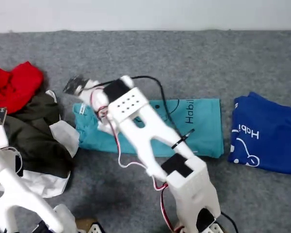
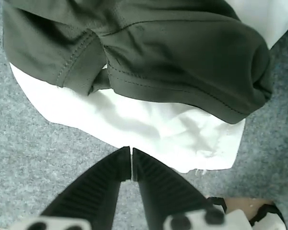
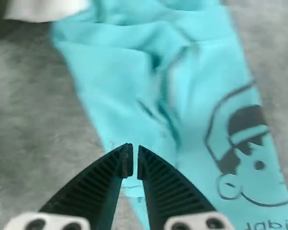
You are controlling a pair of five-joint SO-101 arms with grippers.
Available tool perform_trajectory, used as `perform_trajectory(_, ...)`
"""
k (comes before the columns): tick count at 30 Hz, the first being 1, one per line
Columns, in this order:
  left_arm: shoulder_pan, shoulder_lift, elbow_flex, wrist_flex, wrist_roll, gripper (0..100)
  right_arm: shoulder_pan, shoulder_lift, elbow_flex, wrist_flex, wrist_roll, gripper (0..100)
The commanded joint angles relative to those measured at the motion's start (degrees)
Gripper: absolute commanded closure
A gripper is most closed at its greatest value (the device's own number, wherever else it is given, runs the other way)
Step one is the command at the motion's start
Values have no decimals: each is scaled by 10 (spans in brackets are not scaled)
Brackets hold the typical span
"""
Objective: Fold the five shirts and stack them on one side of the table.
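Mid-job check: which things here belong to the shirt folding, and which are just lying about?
For the job: red shirt, dark green shirt, white shirt, teal shirt, blue shirt.
Just there: grey table covering, black cable on an arm.

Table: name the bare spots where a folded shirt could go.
Bare table runs along the far side beyond the teal shirt, and at the front right before the blue shirt. Left is crowded: red shirt, dark shirt, white shirt.
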Motion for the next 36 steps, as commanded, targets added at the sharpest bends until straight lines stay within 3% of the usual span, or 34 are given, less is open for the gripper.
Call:
perform_trajectory(1,2,-18,-2,-6,-5,986,-15,19,-33,-7,-7,988)
perform_trajectory(11,2,-18,-2,-5,-5,986,64,155,-35,-222,-4,987)
perform_trajectory(21,2,-18,-2,-5,-5,986,33,127,-149,-76,-7,987)
perform_trajectory(31,2,-18,-2,-5,-5,986,32,232,-177,-189,-4,987)
perform_trajectory(36,2,-18,-1,-5,-5,985,36,232,-242,-138,-3,987)
